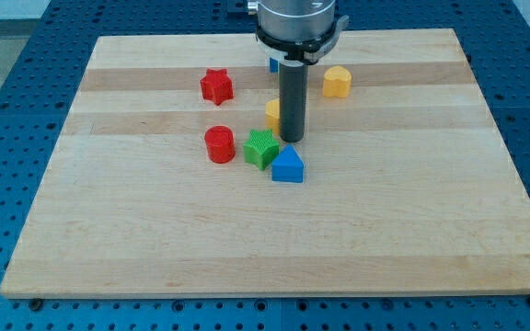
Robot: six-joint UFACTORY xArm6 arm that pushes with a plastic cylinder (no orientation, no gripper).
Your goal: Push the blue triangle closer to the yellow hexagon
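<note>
The blue triangle [287,165] lies near the board's middle, touching the green block [260,148] on its left. A yellow block [337,82] sits toward the view's top right; its shape reads as a heart. Another yellow block [272,114] is mostly hidden behind the rod. My tip [291,139] rests on the board just above the blue triangle, a small gap apart, and right of the green block.
A red star [216,86] lies at the upper left. A red cylinder [219,144] sits left of the green block. A blue block [272,64] peeks out behind the rod at the top. The wooden board [109,239] ends in blue pegboard all round.
</note>
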